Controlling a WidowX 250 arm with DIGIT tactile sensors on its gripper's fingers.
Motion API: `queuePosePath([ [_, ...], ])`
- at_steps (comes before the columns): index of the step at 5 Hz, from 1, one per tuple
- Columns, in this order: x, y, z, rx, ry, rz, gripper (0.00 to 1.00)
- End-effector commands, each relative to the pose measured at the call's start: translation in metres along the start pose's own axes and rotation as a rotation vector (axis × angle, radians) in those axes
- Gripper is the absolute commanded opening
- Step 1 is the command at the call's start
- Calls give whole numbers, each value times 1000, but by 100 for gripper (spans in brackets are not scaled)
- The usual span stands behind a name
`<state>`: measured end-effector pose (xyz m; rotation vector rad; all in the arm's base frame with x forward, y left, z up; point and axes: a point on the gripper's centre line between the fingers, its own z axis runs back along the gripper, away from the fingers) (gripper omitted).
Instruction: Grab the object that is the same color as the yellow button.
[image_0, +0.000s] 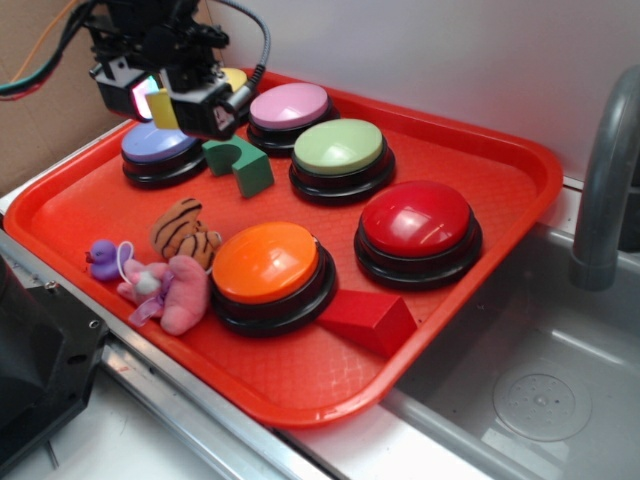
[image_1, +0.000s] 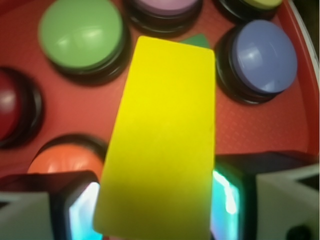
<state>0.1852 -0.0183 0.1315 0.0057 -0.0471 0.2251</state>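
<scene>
Yellow block held aloft over the tray.
The gripper (image_0: 163, 103) is clamped on the yellow block (image_1: 160, 140), which sits between its fingers (image_1: 75, 210), raised above the red tray (image_0: 480, 170); beneath lie the purple button (image_1: 265, 55) and green block (image_0: 240, 163).

A pale, plain white wall (image_0: 450, 60) closes off the far side of the scene. At the far left stands a brown panel (image_0: 40, 120), possibly cardboard. To the right lies a grey metal sink basin (image_0: 540, 340) with a round perforated drain (image_0: 541, 405) near its right corner. A grey curved faucet pipe (image_0: 605, 180) rises at the far right edge. A metal countertop edge (image_0: 180, 400) runs along the near left side. Light is soft and even.
</scene>
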Motion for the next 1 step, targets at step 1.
queuePosePath([
  [1, 10, 9, 16, -44, 4, -80, 0],
])
